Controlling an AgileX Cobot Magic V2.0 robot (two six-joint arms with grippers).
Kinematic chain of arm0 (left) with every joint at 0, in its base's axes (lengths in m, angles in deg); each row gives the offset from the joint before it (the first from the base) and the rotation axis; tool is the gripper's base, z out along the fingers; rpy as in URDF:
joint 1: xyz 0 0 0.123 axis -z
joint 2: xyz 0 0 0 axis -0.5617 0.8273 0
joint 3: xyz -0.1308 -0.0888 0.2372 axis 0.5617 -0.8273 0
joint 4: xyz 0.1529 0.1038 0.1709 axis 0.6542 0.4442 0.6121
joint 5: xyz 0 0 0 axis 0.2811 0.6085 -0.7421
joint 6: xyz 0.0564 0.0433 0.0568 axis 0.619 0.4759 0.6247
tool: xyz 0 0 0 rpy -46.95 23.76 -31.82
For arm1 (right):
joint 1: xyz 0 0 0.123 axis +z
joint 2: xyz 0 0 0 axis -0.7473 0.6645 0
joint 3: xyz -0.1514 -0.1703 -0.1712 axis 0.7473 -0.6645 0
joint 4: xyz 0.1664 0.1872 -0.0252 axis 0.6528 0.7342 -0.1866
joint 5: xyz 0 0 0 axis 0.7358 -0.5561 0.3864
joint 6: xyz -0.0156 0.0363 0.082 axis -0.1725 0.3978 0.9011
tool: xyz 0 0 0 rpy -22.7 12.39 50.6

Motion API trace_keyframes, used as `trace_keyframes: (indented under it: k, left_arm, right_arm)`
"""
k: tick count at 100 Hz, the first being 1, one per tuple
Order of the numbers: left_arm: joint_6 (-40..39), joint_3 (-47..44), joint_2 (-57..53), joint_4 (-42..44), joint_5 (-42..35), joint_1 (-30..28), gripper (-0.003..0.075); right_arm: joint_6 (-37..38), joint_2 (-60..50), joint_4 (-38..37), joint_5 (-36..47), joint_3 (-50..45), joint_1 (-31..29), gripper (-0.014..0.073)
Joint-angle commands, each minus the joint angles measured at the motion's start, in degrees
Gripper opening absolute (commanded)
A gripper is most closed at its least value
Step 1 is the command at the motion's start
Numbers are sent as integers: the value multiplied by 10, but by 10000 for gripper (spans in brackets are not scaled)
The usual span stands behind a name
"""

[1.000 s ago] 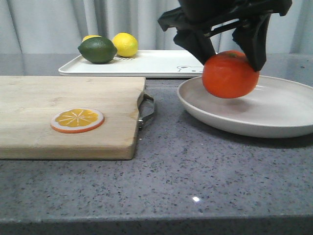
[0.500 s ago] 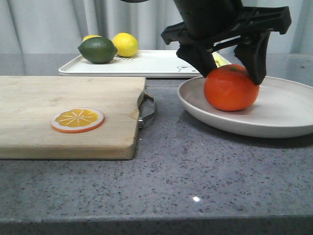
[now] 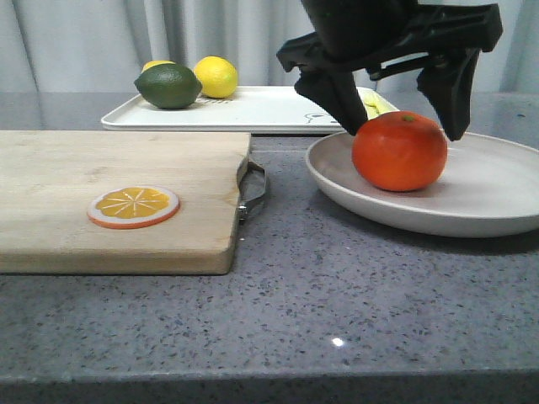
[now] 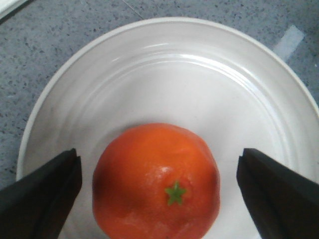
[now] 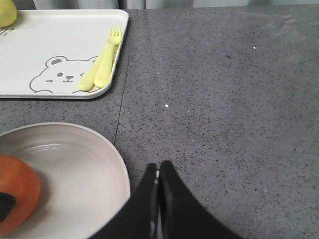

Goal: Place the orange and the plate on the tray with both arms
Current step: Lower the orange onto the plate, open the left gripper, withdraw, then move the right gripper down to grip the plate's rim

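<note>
The orange (image 3: 399, 151) rests inside the off-white plate (image 3: 488, 198) at the right of the table. My left gripper (image 3: 404, 130) hangs over it, open, one finger on each side of the fruit and apart from it. In the left wrist view the orange (image 4: 156, 181), green stem mark up, lies between the spread fingers of that gripper (image 4: 159, 167) on the plate (image 4: 149, 74). My right gripper (image 5: 158, 167) is shut and empty, just off the plate's (image 5: 84, 169) rim, with the orange (image 5: 17, 191) at the edge of its view. The white tray (image 3: 269, 109) with its bear drawing (image 5: 57, 77) lies behind the plate.
A wooden cutting board (image 3: 109, 177) with an orange slice (image 3: 133, 207) fills the left. On the tray sit a green lime (image 3: 168, 86), a yellow lemon (image 3: 216, 76) and yellow cutlery (image 5: 102, 64). Grey countertop runs to the right of the plate.
My left gripper lowered the orange onto the plate, then opened and let it go. The orange now sits still on the plate.
</note>
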Motion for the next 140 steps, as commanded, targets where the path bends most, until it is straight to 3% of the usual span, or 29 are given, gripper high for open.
trace_keyframes:
  k: [1, 19, 48, 67, 108, 115, 134, 140]
  left_arm:
    - [0, 18, -54, -12, -20, 3, 608]
    - [0, 18, -95, 5, -14, 0, 565]
    - [0, -4, -156, 22, 21, -16, 155]
    - [0, -75, -224, 28, 3, -43, -17]
    - [0, -305, -440, 33, -68, -93, -18]
    - [0, -350, -482, 34, -89, -101, -18]
    - [0, -460, -596, 34, -138, -125, -19]
    - [-7, -487, -628, 34, -141, -133, -19]
  right_arm:
    - [0, 0, -2, 44, 20, -1, -57]
    - [0, 0, -2, 43, 20, -1, -57]
    - [0, 0, -2, 48, 20, 0, -57]
    - [0, 0, -2, 21, 20, 8, -57]
    - [0, 67, -2, -170, 128, 12, -43]
    - [-3, 93, -2, -202, 153, 12, 14]
    - [-3, 166, 17, -258, 213, 12, 311]
    - [-3, 188, 25, -274, 229, 12, 350]
